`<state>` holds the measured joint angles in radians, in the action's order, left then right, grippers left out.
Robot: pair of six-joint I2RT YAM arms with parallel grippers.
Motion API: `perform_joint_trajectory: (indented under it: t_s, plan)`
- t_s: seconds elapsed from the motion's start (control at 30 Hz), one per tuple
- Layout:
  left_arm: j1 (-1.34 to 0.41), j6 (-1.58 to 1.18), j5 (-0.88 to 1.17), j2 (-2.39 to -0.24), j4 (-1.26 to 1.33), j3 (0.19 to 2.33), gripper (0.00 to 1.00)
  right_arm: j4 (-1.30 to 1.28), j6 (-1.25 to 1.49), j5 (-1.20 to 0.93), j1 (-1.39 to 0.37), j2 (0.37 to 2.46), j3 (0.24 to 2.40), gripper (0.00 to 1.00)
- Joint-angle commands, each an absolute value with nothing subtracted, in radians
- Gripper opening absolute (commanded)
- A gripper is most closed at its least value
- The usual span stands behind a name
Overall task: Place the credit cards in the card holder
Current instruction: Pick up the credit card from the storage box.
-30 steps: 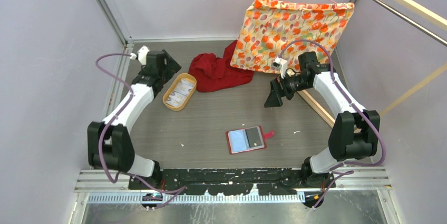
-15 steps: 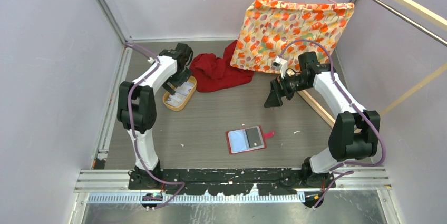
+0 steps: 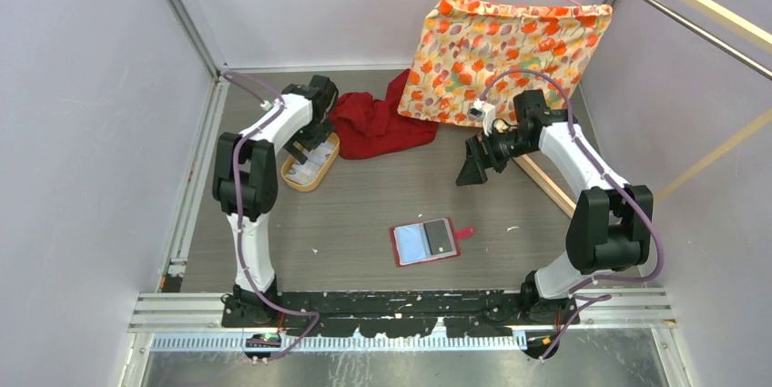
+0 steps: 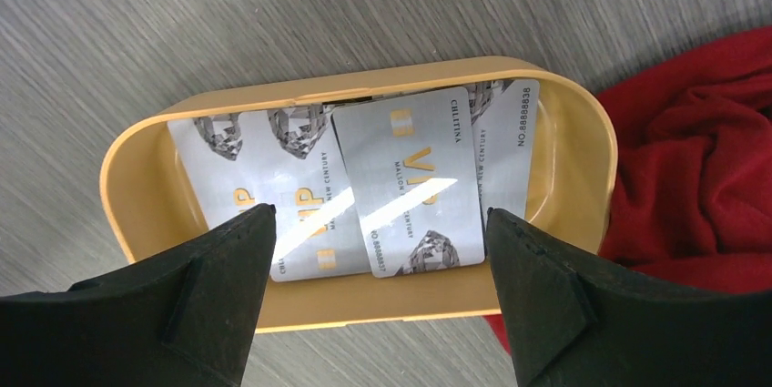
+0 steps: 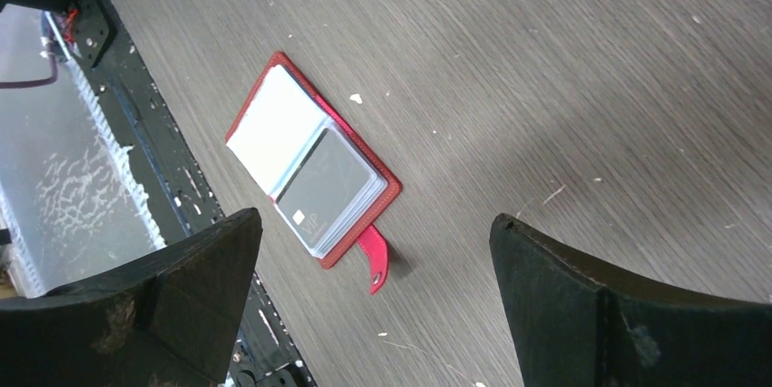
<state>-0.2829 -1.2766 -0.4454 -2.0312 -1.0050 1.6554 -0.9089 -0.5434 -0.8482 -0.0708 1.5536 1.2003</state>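
Several silver credit cards (image 4: 405, 182) with gold VIP print lie overlapping in a tan oval tray (image 4: 564, 132), which also shows in the top view (image 3: 309, 164). My left gripper (image 4: 380, 223) hangs open just above the tray, jaws wide apart and empty; in the top view the left gripper (image 3: 314, 137) is over the tray's far end. The red card holder (image 3: 424, 241) lies open on the floor, a dark card in its right pocket, snap tab to the right. It also shows in the right wrist view (image 5: 314, 173). My right gripper (image 3: 474, 168) is open, empty, high above the floor.
A crumpled red cloth (image 3: 375, 121) lies just right of the tray, touching it (image 4: 701, 159). A floral fabric (image 3: 505, 41) hangs on a hanger at the back right. A wooden bar (image 3: 546, 185) runs along the right side. Grey walls close in the left and back.
The left arm came down over the tray and now hovers above the cards. The right arm barely moved. The card holder stayed put.
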Motion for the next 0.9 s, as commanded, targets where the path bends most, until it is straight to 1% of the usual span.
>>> perform_joint_trajectory:
  t_s: [0.0,0.17,0.53,0.87]
  plan:
    - [-0.278,-1.290,-0.470,-2.061,-1.020,1.706,0.87,-0.840,-0.490,-0.787,-0.079,1.550,1.207,1.00]
    - [-0.272,-1.292,-0.454,-2.087,-1.024,1.725,0.86,-0.786,-0.439,-0.722,-0.082,1.547,1.191,1.00]
    - [-0.255,-1.295,-0.414,-2.116,-1.007,1.729,0.78,-0.787,-0.437,-0.732,-0.083,1.549,1.193,1.00]
    - [-0.245,-1.301,-0.380,-2.148,-1.002,1.750,0.79,-0.798,-0.448,-0.742,-0.088,1.546,1.196,1.00]
